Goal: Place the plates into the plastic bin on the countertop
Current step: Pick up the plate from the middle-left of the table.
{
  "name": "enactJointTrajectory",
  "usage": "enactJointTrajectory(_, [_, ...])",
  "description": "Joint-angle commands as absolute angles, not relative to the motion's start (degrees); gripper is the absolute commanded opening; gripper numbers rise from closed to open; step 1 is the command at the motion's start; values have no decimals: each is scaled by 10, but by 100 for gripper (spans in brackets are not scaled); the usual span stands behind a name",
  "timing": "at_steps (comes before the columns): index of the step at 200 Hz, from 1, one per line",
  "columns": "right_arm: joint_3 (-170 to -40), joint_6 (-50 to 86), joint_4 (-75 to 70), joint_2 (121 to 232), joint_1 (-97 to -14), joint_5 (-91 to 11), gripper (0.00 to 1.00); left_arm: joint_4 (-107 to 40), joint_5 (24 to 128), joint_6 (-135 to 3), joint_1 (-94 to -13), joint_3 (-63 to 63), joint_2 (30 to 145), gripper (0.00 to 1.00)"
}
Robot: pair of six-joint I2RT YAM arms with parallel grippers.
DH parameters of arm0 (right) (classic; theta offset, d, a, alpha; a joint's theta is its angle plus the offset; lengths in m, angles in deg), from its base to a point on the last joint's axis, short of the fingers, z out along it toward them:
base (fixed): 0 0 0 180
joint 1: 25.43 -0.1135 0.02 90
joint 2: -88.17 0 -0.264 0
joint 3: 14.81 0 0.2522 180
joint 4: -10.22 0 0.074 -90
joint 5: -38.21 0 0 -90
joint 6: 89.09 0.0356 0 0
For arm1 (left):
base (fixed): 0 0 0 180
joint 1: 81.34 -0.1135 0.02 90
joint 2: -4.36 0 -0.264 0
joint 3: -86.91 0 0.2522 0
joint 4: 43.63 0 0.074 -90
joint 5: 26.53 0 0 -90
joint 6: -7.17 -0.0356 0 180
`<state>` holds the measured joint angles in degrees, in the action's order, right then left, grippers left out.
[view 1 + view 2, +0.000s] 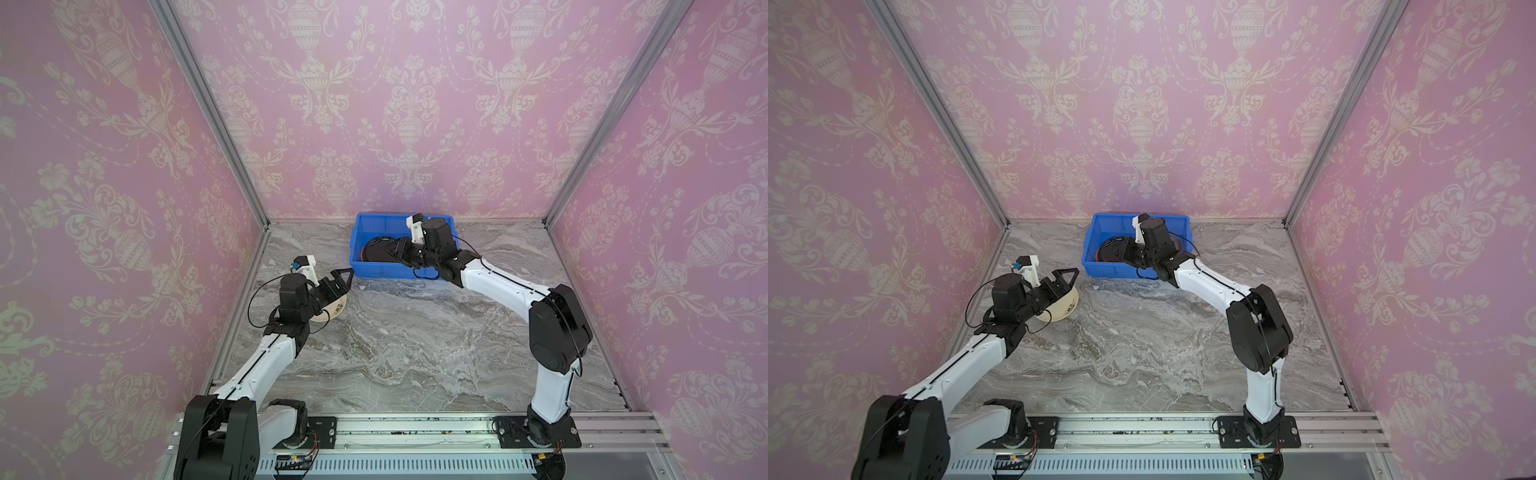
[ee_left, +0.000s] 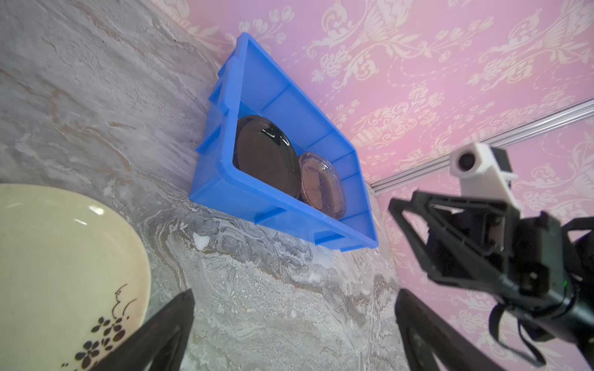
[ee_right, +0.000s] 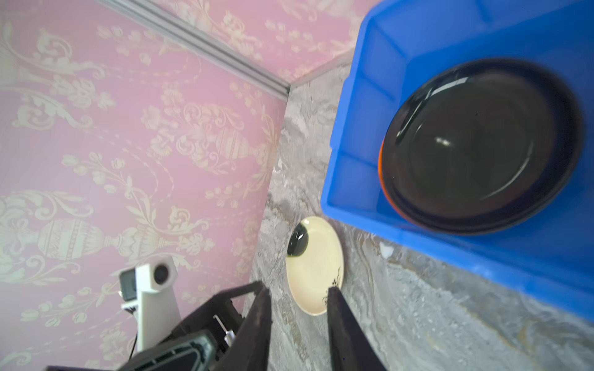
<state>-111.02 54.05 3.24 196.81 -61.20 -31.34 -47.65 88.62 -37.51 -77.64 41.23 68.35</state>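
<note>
The cream plate (image 2: 64, 257) with the dark flower motif lies flat on the desk (image 1: 415, 332), near the blue bin (image 2: 257, 205) but outside it, off the bin's near left corner. It is the only plate visible outside the bin. Inside the bin, a black plate (image 3: 482, 144) sits on an orange plate (image 3: 384, 180), with a brownish clear plate (image 2: 321, 183) beside them. My left hand (image 2: 294, 294) hangs over the cream plate with fingers spread wide, gripping nothing. My right hand (image 3: 299, 289) is over the bin's near wall, fingers slightly apart and empty. Step in hand, as I judge it: pickup of the cream plate. The next move calls for bringing the right hand over until its fingers straddle the plate's right rim and closing firmly. I then lift the plate over the bin wall.
</note>
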Motion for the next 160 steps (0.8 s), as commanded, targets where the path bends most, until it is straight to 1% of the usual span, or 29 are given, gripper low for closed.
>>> enactJointTrajectory(1, [-1043, 614, 141, 1971, -655, -332, 33, -418, 883, -361, -793, 393, 655, 99])
enactJointTrajectory(19, [-1011, 649, 200, 1989, -683, -348, 32, -417, 893, -332, -813, 406, 638, 99])
enactJointTrajectory(37, [-1017, 658, 208, 2016, -705, -343, 32, -450, 922, -299, -830, 433, 629, 99])
enactJointTrajectory(65, [-1061, 659, 176, 2065, -730, -325, 32, -476, 945, -268, -842, 468, 616, 99])
enactJointTrajectory(89, [-1100, 662, 138, 2110, -740, -319, 35, -512, 960, -242, -855, 497, 610, 99])
enactJointTrajectory(124, [-1152, 670, 113, 2168, -741, -311, 36, -604, 1007, -210, -882, 526, 643, 99])
enactJointTrajectory(160, [-1191, 675, 93, 2210, -741, -320, 37, -730, 1054, -165, -907, 545, 728, 99])
